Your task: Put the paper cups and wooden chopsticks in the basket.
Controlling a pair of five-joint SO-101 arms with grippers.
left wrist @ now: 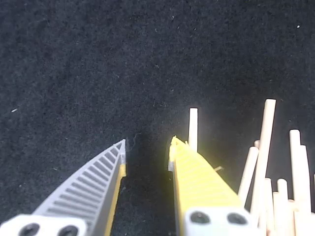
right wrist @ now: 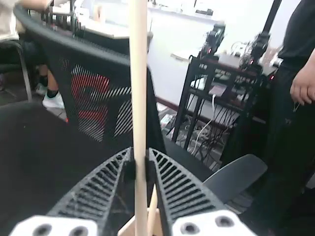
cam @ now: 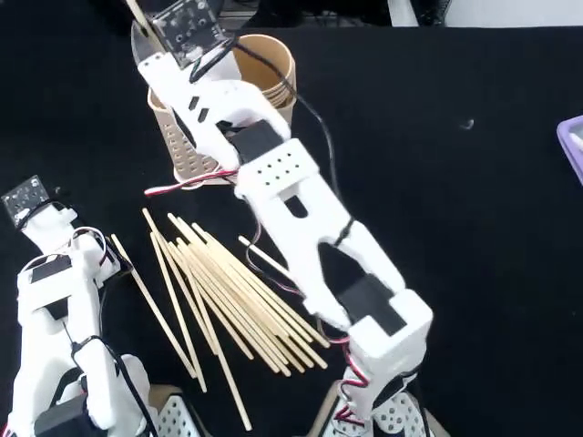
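Observation:
Several wooden chopsticks (cam: 237, 300) lie fanned out on the black table near the front. A tan perforated basket (cam: 187, 150) stands at the back left, with stacked brown paper cups (cam: 269, 68) against its far side, partly hidden by the right arm. My right gripper (cam: 146, 41) is raised over the basket's back edge, shut on one upright chopstick (right wrist: 139, 88). At the front left my left gripper (left wrist: 146, 147) hovers open just above the table with nothing between its fingers. The chopstick ends (left wrist: 268, 147) lie right beside its yellow finger (left wrist: 197, 177).
A purple object (cam: 572, 146) pokes in at the table's right edge. The right arm stretches diagonally across the middle of the table, over the pile and the basket. Chairs, desks and a standing person are in the room behind, seen in the right wrist view.

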